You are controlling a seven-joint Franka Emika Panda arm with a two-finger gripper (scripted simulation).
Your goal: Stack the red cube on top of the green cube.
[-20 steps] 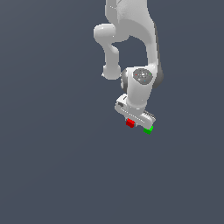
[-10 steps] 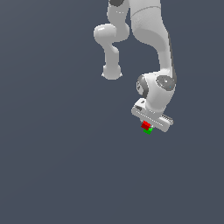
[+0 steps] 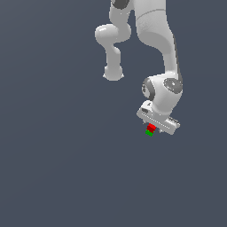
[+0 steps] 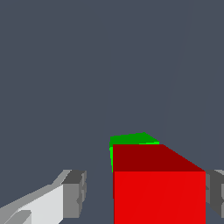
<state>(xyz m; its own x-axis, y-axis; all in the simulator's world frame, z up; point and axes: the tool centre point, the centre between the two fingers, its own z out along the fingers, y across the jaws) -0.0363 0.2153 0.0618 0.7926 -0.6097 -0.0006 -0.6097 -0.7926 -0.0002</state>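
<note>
The red cube (image 3: 151, 127) sits directly above the green cube (image 3: 149, 132), apparently resting on it, out on the open tabletop with no edge or corner in sight. In the wrist view the gripper's (image 4: 144, 192) left finger stands clear of the red cube's side, so it looks released. I judge stacking done; next, lift straight up without nudging

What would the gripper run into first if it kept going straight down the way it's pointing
Probably the red cube, which sits between the fingers of the gripper and over the green cube. In the wrist view one finger stands clear of it, so the gripper looks open. Beyond both cubes lies the grey floor.
</note>
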